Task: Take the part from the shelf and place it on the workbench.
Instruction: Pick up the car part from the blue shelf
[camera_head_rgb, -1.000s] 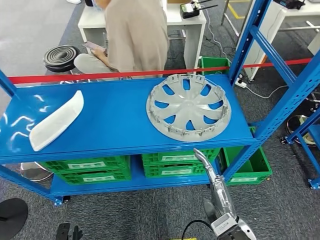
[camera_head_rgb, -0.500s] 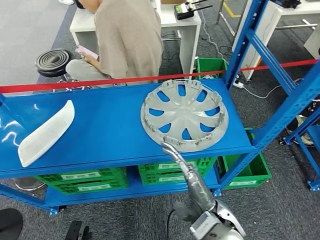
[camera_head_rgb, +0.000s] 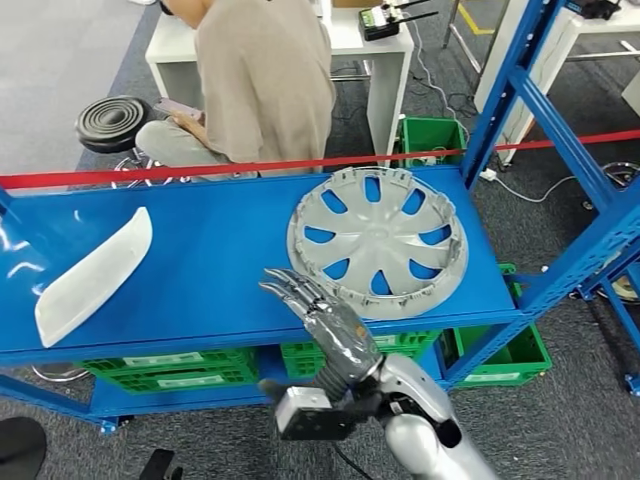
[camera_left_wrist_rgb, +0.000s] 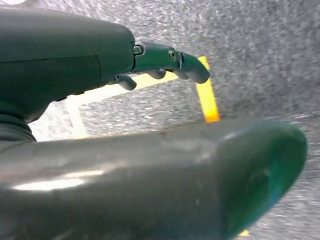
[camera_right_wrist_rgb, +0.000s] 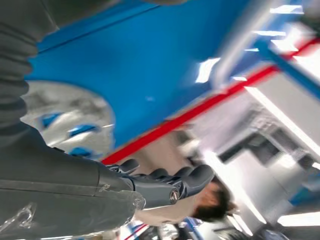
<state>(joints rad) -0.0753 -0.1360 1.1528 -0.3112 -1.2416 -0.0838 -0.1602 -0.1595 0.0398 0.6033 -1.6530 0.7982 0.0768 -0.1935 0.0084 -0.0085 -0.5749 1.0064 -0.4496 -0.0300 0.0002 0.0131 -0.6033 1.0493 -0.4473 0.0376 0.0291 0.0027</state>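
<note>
Hubcap (camera_head_rgb: 377, 242) lies on the blue shelf (camera_head_rgb: 219, 260) beside a white panel (camera_head_rgb: 93, 275), right hand (camera_head_rgb: 332, 325) fingers (camera_head_rgb: 290, 287) spread empty.

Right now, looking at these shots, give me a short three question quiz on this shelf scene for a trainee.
1. True or false: the round grey plastic wheel cover lies flat on the blue metal shelf.
2. Which part lies toward the shelf's left end? A) the long white curved trim piece B) the wheel cover C) a green plastic crate
3. Fill in: the right hand, fingers extended, holds ____.

Key: 1 true. 2 A. 3 nothing; it hovers over the shelf's front edge beside the wheel cover.
</note>
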